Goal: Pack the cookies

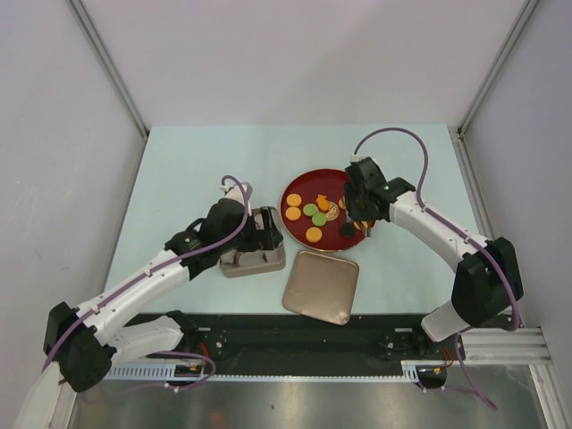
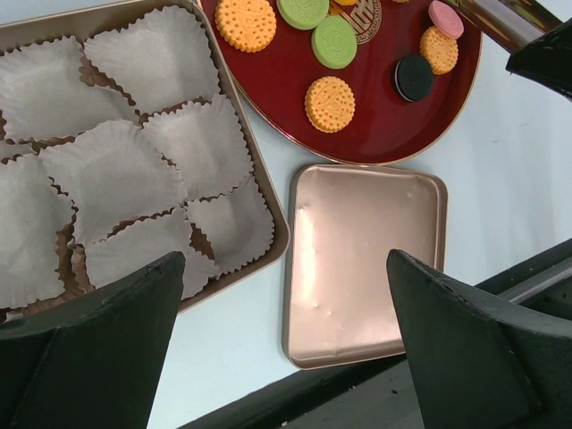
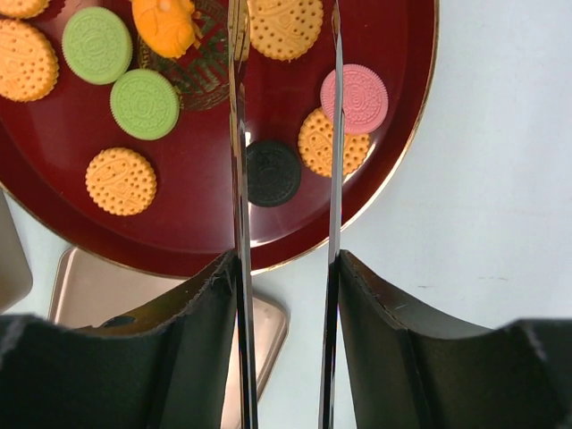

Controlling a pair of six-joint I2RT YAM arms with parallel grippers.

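Cookies (image 3: 273,172) lie on the red plate (image 3: 393,170) beneath the right gripper (image 3: 286,134), its thin fingers parted over the black one, holding nothing. Left gripper (image 2: 286,340) hangs spread above the paper-lined tin (image 2: 264,192), probably waiting.

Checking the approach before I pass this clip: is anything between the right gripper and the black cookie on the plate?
Nothing visible blocks it. The right gripper, jaws parted and empty, hangs over the red plate. The black cookie lies flat between its thin blades. An orange cookie beside it lies partly behind one blade and under the pink cookie.
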